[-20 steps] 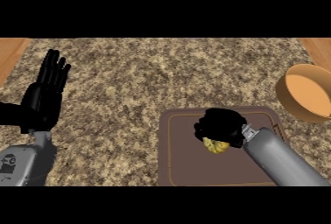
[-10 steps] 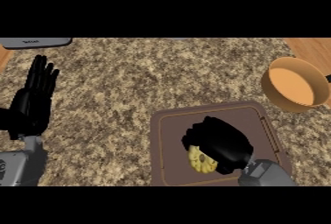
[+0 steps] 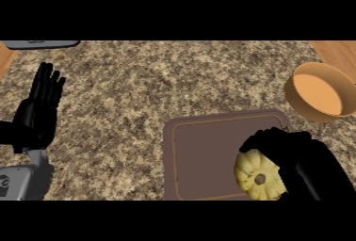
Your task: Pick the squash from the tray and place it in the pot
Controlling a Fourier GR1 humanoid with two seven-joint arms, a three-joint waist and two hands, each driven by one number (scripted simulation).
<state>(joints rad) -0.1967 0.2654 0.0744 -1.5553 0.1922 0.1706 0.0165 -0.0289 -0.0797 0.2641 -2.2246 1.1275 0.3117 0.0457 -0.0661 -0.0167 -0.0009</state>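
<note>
The squash (image 3: 259, 175), a pale yellow ribbed one with its stem end facing up toward the camera, is over the right side of the brown tray (image 3: 201, 164), wrapped by the right hand (image 3: 295, 155), whose black fingers curl over its top and right flank so that only its upper right is hidden. It is already lifted clear of the tray floor; it overlaps the tray's right portion and lower edge. So the grasp appears to be made, and the squash looks to have been lifted off the tray. The pot (image 3: 321, 92), a tan round vessel with an orange inside, stands well apart on the counter (image 3: 153, 80) at the upper right, beyond the tray's far right corner, and nothing lies in it. What is left, by my judgement, is the carry up and to the right across the tray's rim, and the release over the pot's mouth. The left hand (image 3: 38, 113) rests near the left edge with fingers straight and pointing up, holding nothing. A grey object (image 3: 42, 44) shows partly at the top left edge, too cut off to name.
</note>
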